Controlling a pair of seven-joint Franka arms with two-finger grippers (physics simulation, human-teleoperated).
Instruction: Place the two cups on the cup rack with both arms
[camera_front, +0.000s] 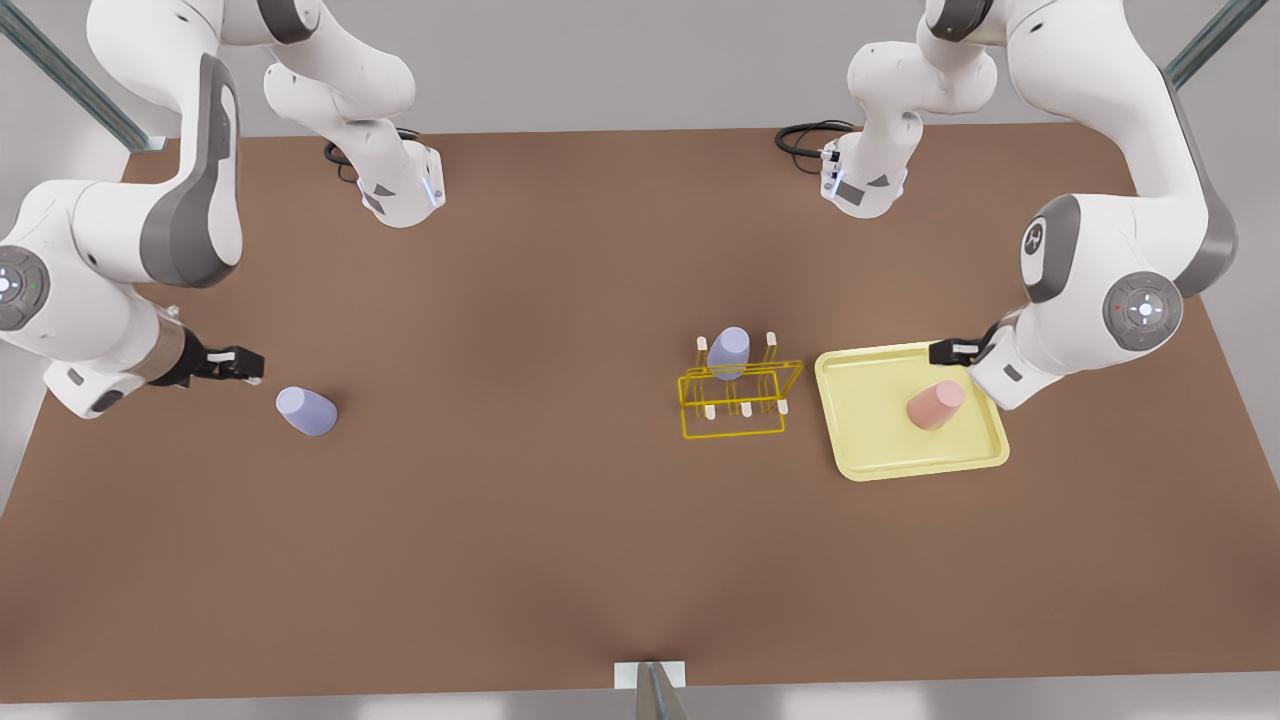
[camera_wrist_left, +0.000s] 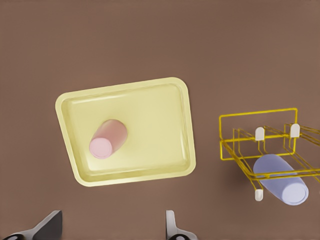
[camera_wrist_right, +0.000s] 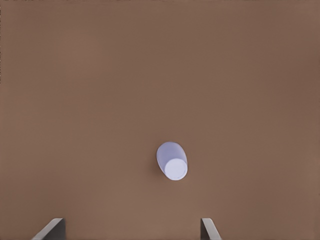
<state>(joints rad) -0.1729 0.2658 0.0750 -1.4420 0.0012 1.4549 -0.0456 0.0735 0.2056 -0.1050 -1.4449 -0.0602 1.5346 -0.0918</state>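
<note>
So at this point the job was barely started as far as I could tell: one lavender cup (camera_front: 729, 352) already sat on a peg of the yellow wire cup rack (camera_front: 735, 400), but the two cups the arms were meant to move were both untouched. The left hand (camera_front: 950, 351) (the one on the front view's right, since its wrist camera looked down on the tray) hung spread apart and empty over the far edge of the pale yellow tray (camera_front: 870, 455), with the salmon pink cup (camera_front: 935, 405) standing upside down on that tray just ahead of and below its fingers (camera_wrist_left: 172, 227), not touching them. From that hand, the rack was off to one side past the tray's edge, near but clear of it. The right hand (camera_front: 240, 362) was also released and holding nothing, hovering over the brown table (camera_front: 520, 560) with the loose lavender-blue cup (camera_front: 306, 411) just beside it, a little ahead of its fingertips (camera_wrist_right: 207, 229) and roughly centred between them in its wrist view (camera_wrist_right: 172, 161). That cup was well apart from the rack, so I'd guess it had the longer trip. Both grabs, both carries and both placements on the free pegs looked like they were yet to be done.
</note>
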